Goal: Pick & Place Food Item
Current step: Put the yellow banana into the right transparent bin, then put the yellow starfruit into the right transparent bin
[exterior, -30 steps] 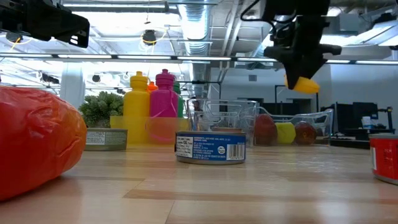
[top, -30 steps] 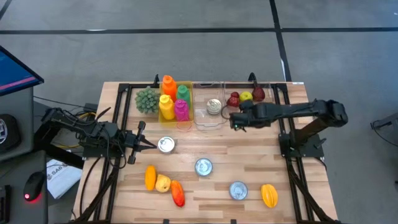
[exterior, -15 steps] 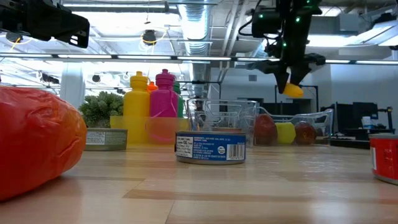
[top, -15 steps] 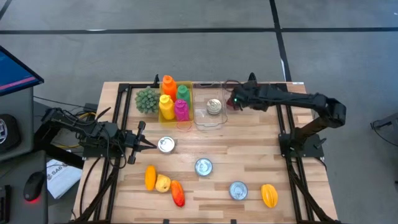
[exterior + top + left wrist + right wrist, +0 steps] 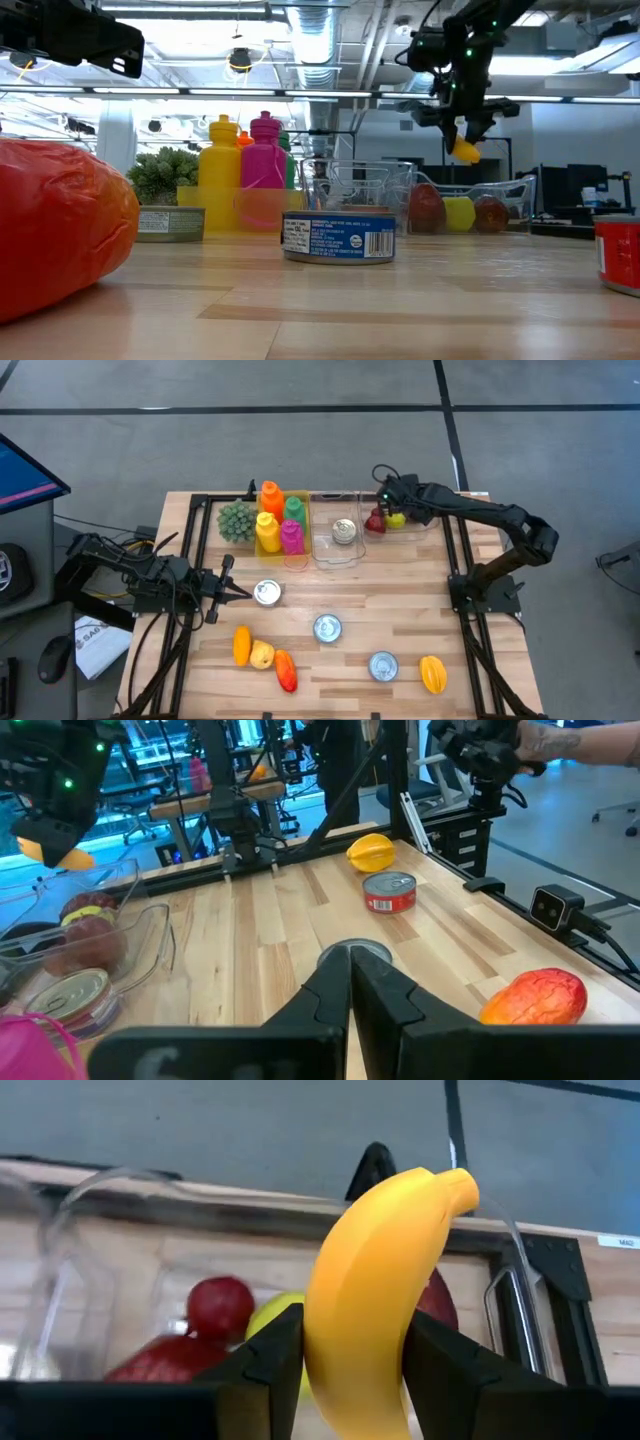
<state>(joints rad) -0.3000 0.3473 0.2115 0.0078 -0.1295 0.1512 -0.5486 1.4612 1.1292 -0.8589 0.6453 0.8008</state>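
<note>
Yellow and curved, the banana (image 5: 375,1295) is pinched between the two dark fingers (image 5: 265,1365) of the right gripper (image 5: 392,500), so this gripper is closed on the banana and holds it up in the air. Right under this gripper is a clear bin (image 5: 432,526) at the far side of the wooden counter (image 5: 340,600), and the banana hangs above it without touching it. Inside the bin below the gripper lie red fruits (image 5: 375,520) and a yellow-green fruit (image 5: 396,517). Just beside that bin, on the side away from the right arm's base, is another clear bin (image 5: 322,550) with a silver can (image 5: 343,531) in it. Farther that way is a yellow bin (image 5: 303,512) with orange, green, yellow and pink bottles (image 5: 280,520), and next to it a green spiky plant (image 5: 237,520). The left gripper (image 5: 243,593) waits high over the counter, well apart from the banana, with its fingers pressed together and holding nothing. Just in front of it sits a silver can (image 5: 267,592). Nearer the front edge of the counter, away from both grippers, lie an orange fruit (image 5: 241,645), a yellow fruit (image 5: 262,654), a red fruit (image 5: 286,671), two more cans (image 5: 327,627) and a yellow-orange fruit (image 5: 432,673).
</note>
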